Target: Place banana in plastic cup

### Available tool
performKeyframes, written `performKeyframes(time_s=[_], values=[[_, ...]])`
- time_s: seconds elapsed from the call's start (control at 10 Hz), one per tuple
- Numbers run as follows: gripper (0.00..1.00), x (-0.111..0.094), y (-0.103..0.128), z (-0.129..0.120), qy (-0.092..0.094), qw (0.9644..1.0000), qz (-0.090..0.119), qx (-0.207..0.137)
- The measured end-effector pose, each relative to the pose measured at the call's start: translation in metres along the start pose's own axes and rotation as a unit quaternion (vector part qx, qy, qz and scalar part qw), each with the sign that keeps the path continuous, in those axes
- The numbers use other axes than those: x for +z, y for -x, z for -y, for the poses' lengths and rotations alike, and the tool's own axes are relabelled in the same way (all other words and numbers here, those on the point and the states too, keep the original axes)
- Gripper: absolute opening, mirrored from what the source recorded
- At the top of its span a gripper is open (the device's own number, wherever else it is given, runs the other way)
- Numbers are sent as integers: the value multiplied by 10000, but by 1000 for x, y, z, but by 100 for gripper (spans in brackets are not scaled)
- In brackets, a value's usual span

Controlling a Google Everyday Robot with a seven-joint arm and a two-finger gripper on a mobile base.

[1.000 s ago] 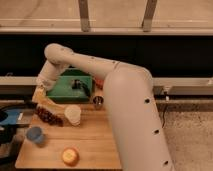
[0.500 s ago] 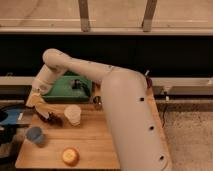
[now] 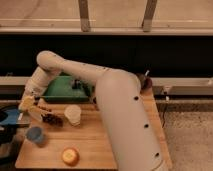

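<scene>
Pale-yellow slim banana [image 3: 26,103] sits pinched in the gripper [image 3: 29,102] at the wooden table's [image 3: 100,137] left edge, above the small light-blue plastic cup [image 3: 35,135], not touching it.

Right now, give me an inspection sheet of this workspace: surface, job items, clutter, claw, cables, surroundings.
Surface: wooden table, several things on its left half.
Job's things: banana at the claw, above the table's left edge; blue cup near the front-left corner, nothing visible in it.
Clutter: whitish cup, round orange fruit, dark item, green tray.
Claw: claw at the far left, over the table edge.
Cables: thin dark one by the table's right edge.
Surroundings: dark wall and railing behind, speckled floor right.
</scene>
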Motion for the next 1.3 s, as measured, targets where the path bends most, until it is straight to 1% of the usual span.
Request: performKeyframes(time_s=[0.4,0.7,0.8,1.0,1.3], values=[[0,25,17,-18,182,9997,118,-133],[0,42,28,-35,250,9995,144,-159],[0,43,30,-39,250,9994,153,-158],[0,47,29,-44,246,9993,253,-112],[0,49,12,-40,271,9984,494,-13]])
